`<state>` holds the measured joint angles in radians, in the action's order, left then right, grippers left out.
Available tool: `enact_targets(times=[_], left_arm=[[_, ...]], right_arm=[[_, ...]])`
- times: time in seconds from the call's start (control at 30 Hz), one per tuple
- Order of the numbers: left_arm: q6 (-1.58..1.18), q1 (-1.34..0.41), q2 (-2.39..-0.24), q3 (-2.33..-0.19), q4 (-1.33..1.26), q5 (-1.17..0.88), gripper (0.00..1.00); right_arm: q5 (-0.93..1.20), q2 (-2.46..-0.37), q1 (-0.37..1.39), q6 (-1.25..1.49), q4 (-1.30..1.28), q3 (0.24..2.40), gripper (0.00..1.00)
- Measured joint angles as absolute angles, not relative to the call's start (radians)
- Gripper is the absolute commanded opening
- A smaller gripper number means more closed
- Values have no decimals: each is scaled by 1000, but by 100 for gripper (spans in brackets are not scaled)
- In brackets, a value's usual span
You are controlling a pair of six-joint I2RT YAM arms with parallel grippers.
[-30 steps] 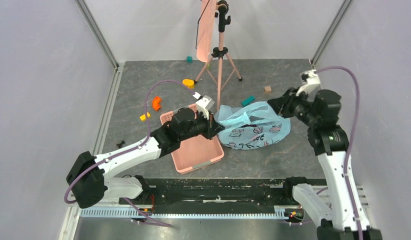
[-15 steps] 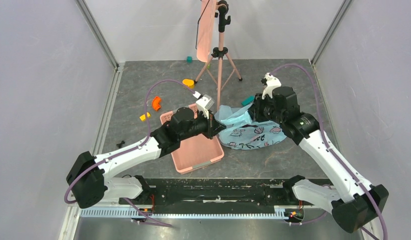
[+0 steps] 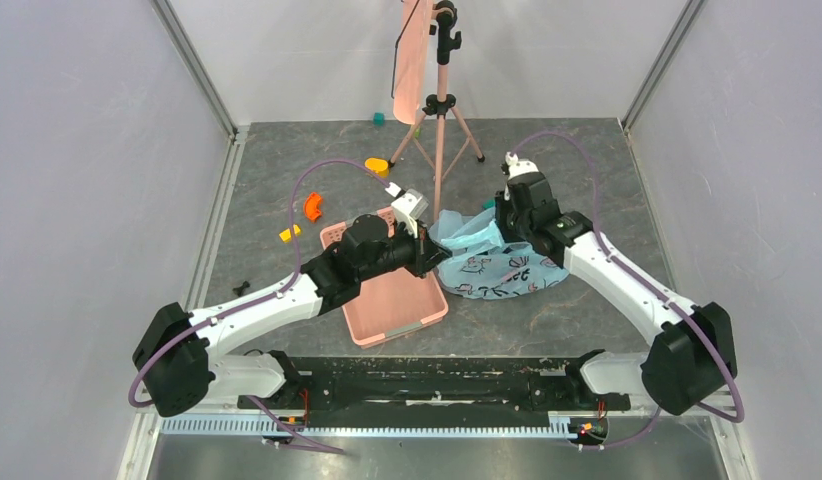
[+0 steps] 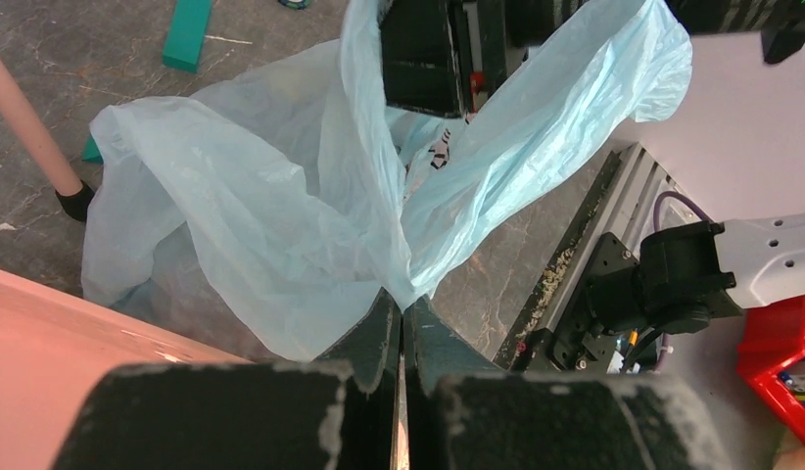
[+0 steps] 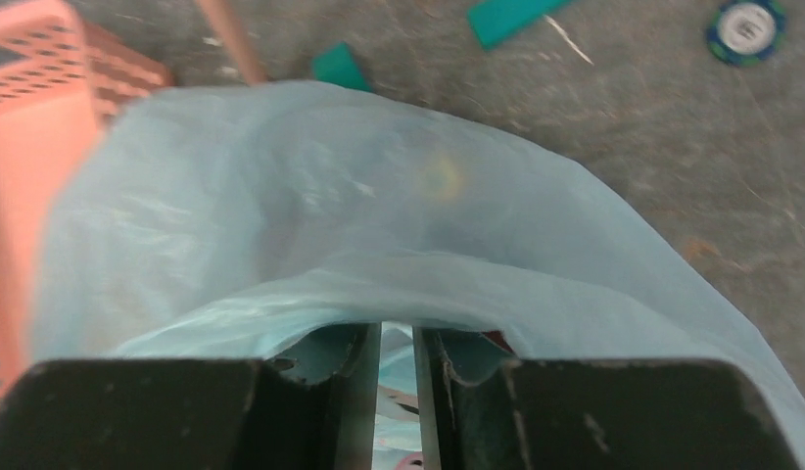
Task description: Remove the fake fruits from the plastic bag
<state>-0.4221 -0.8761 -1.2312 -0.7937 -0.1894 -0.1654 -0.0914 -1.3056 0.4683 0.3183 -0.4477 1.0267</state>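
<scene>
The light-blue plastic bag (image 3: 507, 265) lies on the dark floor right of the pink basket. My left gripper (image 3: 427, 250) is shut on a bunched part of the bag near its handles; in the left wrist view the film (image 4: 261, 215) fans up from the pinched jaws (image 4: 402, 304). My right gripper (image 3: 502, 215) is at the bag's far edge. In the right wrist view its fingers (image 5: 399, 333) stand almost together, tips tucked under a layer of the bag (image 5: 379, 225). A small dark-red patch (image 5: 497, 341) shows beside the right finger; the fake fruits are otherwise hidden.
A pink basket (image 3: 387, 300) lies under my left arm. A pink tripod (image 3: 439, 120) stands just behind the bag. Small toy blocks lie at the back left: orange (image 3: 313, 206), yellow (image 3: 289, 234), teal (image 3: 379, 118). A teal block (image 4: 188, 34) lies by the bag.
My right arm has swung in from the far right and lowered its gripper onto the bag's far edge. The left arm has held still, gripping the bag.
</scene>
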Motion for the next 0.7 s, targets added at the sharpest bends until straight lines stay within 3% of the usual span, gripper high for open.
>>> enact_targets(times=[0.27, 0.4, 0.6, 0.63, 0.7], left_arm=[[-426, -876, -1221, -765, -178, -80, 2], [-432, -876, -1202, -738, -153, -17, 2], [-461, -848, -1147, -667, -132, 46, 2], [-463, -841, -1141, -661, -128, 52, 6], [-463, -826, -1136, -651, -128, 51, 39]], right_arm=[[-294, -1271, 397, 314, -447, 774, 23], [-291, -1192, 229, 306, -450, 632, 26], [-218, -1060, 62, 276, -419, 590, 26], [-193, -1045, 54, 271, -406, 583, 27], [-133, -1018, 50, 260, -372, 563, 28]])
